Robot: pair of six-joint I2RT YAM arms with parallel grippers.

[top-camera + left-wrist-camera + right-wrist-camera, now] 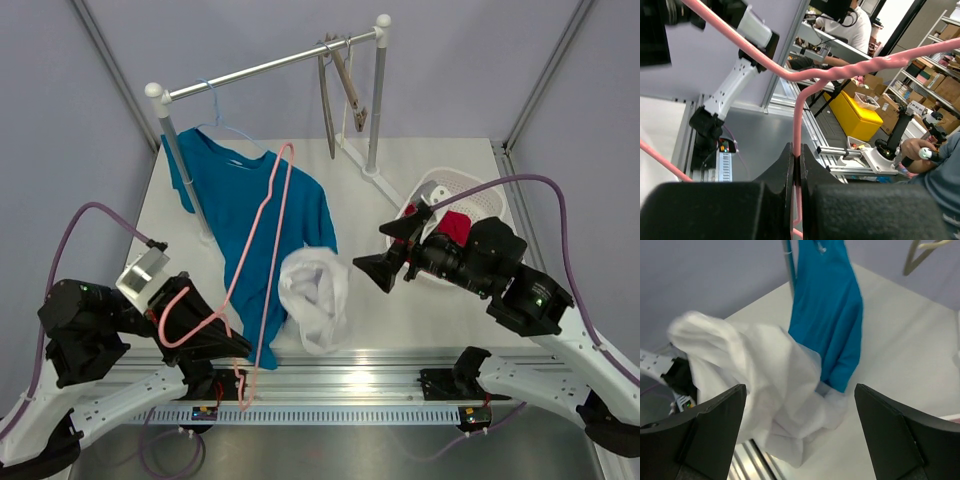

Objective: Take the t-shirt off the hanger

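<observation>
**Shirt looking free of the hanger, the removal step seemingly closing**
The left pincer (797, 150) is clamping the pink hanger (799, 120); the right pincer (799, 390) is gaping wide, gripping nothing. The white t-shirt (315, 300) is crumpled in mid-air between them. Next probably calls for closing the right pincer on the shirt. The white basket (480, 185) is holding a red item (458, 225).

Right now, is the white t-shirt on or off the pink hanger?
Off. The pink hanger is bare in the left claw; white t-shirt bunched beside it.
</observation>
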